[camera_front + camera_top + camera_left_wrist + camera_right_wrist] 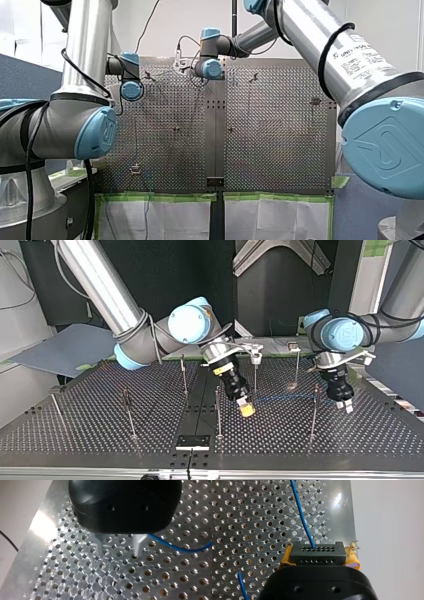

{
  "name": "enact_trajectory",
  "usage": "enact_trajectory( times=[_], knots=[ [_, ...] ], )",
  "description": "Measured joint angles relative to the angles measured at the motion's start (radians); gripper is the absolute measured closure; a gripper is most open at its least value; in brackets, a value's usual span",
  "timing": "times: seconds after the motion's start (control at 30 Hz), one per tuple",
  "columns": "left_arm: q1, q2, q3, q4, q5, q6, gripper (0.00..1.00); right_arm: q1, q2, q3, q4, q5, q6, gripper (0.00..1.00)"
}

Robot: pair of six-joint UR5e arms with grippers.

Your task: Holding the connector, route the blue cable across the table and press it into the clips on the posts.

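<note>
Perforated metal table (90,440) lies under both arms. Only the right wrist view shows the connector (317,553). It is a black block with rows of small holes, clamped at its ends between the yellow pads (286,558) of my right gripper (319,556). The cable (302,520) leaves the block's face and runs away over the table. A second short stretch of blue shows beside the gripper body.

The top view hides the block behind the pads, but it places that gripper low and tilted near the table's middle. From there a thin blue line runs level to a post (314,412) just beside my left gripper (345,405). I cannot tell whether the cable sits in a clip. Other posts (217,410) stand around them.

The left wrist view shows metal fingers (99,543) standing apart with nothing between them. The cable passes just beside one finger. The front view hides both grippers behind their wrists.
</note>
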Motion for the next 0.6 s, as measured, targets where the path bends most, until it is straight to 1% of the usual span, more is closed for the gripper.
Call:
enact_trajectory(
  times=[0.03, 0.17, 0.33, 0.5, 0.6],
  knots=[
    [0.000, 0.003, 0.000, -0.007, -0.001, 0.001, 0.00, 0.001, 0.000, 0.000, 0.002, 0.000, 0.000, 1.00],
    [0.001, 0.028, -0.015, -0.042, 0.008, -0.001, 0.00, 0.003, 0.001, 0.000, 0.007, 0.000, 0.003, 1.00],
    [0.001, 0.069, -0.052, -0.084, 0.021, -0.034, 0.00, 0.003, 0.001, 0.001, 0.013, 0.000, 0.004, 1.00],
    [-0.006, 0.111, -0.094, -0.127, 0.056, -0.075, 0.00, 0.004, 0.015, 0.001, 0.018, 0.005, 0.005, 1.00],
    [-0.012, 0.138, -0.121, -0.154, 0.082, -0.099, 0.00, 0.005, 0.032, 0.001, 0.032, 0.011, 0.005, 1.00]
  ],
)
